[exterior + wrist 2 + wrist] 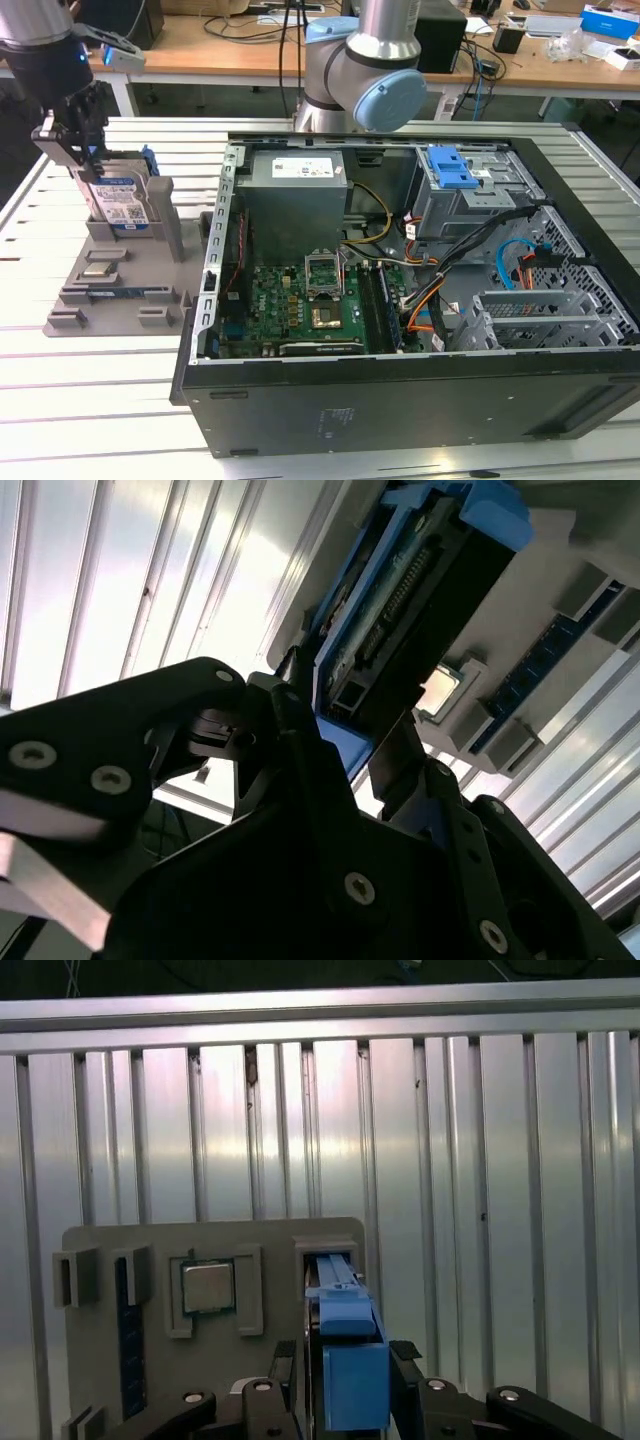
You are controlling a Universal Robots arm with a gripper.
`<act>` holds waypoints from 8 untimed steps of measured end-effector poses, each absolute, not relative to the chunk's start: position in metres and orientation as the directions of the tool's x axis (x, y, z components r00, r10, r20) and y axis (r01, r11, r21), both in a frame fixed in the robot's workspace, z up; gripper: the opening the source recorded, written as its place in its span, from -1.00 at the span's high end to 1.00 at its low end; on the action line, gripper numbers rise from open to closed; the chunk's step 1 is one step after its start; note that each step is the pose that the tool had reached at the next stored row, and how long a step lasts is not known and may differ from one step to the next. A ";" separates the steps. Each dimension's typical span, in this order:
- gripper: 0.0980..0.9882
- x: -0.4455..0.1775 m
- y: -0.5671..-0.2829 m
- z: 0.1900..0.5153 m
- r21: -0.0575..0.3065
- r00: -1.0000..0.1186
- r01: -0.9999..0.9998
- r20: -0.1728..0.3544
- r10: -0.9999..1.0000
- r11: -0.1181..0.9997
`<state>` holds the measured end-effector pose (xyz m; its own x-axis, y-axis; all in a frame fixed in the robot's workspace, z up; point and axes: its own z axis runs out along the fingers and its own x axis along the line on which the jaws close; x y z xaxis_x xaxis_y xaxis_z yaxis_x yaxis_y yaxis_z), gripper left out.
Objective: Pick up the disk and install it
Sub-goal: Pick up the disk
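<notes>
The disk stands on edge in a slot of the grey parts holder at the exterior view's left; it is silver with a blue-and-white label and blue rails. My gripper has come down over its top edge. In both wrist views the black fingers sit on either side of the disk's blue rail end, and the gripper is still part open around it. The second wrist view has the disk's connector edge running away from the gripper. The disk's lower part still sits in the holder.
An open computer case lies at the exterior view's right, with a grey power supply and a blue bracket on the drive bay. The holder also carries a processor chip and a memory stick. The arm's base stands behind the case.
</notes>
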<state>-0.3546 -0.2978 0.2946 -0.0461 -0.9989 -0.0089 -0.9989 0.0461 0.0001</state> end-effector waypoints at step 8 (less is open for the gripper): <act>0.18 -0.355 -0.298 0.289 0.000 -0.043 -0.999 -0.010 -0.999 0.043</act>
